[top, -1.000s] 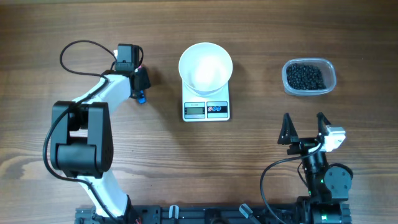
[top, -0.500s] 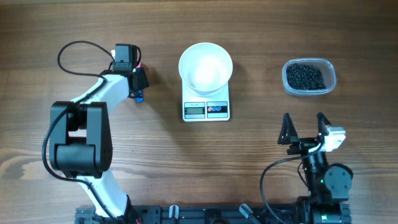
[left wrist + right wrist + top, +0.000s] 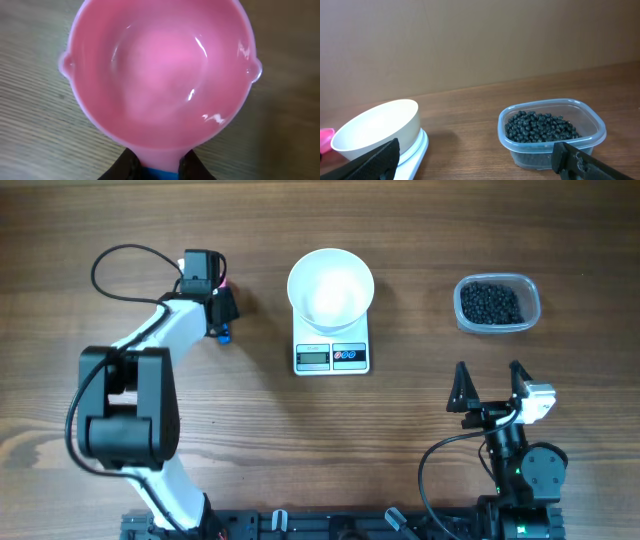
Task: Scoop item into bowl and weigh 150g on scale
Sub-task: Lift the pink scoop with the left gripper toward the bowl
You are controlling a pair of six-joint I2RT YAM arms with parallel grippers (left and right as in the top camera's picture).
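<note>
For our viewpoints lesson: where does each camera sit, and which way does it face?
Overhead: above the table, facing straight down; left arm and right arm show.
Left wrist: on the left gripper, facing down into its pink scoop.
Right wrist: low, facing across the table; open right gripper shows.
Shared: overhead and right wrist show bowl, beans.

Left gripper: snaps shut on the handle of the pink scoop.
Left arm: edges slightly up.
</note>
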